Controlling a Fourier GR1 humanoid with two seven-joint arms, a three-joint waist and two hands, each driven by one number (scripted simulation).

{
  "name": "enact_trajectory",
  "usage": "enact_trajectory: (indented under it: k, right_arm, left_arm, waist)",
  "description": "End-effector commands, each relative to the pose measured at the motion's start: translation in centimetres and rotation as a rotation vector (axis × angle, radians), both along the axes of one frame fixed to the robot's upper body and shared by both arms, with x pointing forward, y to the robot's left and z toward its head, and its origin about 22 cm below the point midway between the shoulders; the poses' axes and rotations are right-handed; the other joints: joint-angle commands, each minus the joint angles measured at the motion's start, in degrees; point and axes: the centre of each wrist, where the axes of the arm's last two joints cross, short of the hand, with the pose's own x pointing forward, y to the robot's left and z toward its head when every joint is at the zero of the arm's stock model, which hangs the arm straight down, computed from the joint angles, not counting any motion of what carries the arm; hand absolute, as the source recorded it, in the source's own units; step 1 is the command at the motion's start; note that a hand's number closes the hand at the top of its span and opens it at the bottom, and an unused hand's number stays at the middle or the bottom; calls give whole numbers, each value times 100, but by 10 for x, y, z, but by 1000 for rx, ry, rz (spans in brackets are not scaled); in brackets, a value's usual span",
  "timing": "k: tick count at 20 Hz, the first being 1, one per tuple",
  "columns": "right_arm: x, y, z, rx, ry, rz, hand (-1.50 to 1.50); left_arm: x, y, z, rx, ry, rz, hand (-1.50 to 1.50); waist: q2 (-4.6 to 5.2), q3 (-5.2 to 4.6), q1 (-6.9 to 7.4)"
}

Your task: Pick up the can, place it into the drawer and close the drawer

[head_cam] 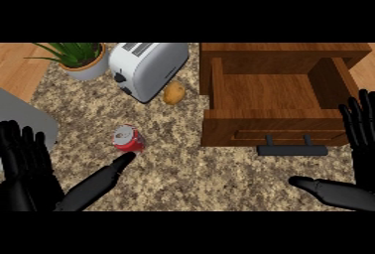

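Head view:
Can point(128, 139): red, silver top with pull tab, standing on the counter left of the drawer, apart from it.
Drawer point(275, 130): brown wood, pulled open, hollow bare inside, black bar handle point(291, 148) on the near front.
Left hand point(33, 171): black, fingers straight and spread wide, thumb tip just beside the can's near side, holding nothing.
Right hand point(360, 149): black, wide open at the right edge, fingers up, holding nothing.
Toaster point(147, 67): silver, rounded, just left of the drawer.
Potato point(173, 93): tan, beside the toaster.
Potted plant point(77, 57): green spiky leaves, pale pot, far left.
Counter point(183, 168): speckled beige-brown granite.
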Motion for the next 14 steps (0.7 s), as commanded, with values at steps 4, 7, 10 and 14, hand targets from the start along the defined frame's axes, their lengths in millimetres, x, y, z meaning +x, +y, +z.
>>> enact_trajectory:
  k: [4, 7, 10, 14]
  right_arm:
    - [-4, 3, -21, -3, -3, -2, -150]
    - [-7, -2, -22, -10, 3, -18, -150]
    - [-9, -17, -4, 0, -9, 14, -150]
    - [-12, -3, -13, -15, -19, 7, -150]
  left_arm:
    - [8, -31, 2, -12, 23, 0, -150]
    - [31, -36, -6, -26, 55, 10, -150]
    - [39, -18, -38, -40, 90, 28, -150]
    - [47, -32, -48, -54, 124, 30, -150]
  waist:
    - [0, -6, 1]
    - [3, -5, -16]
    - [6, -11, -16]
    - [4, -9, -12]
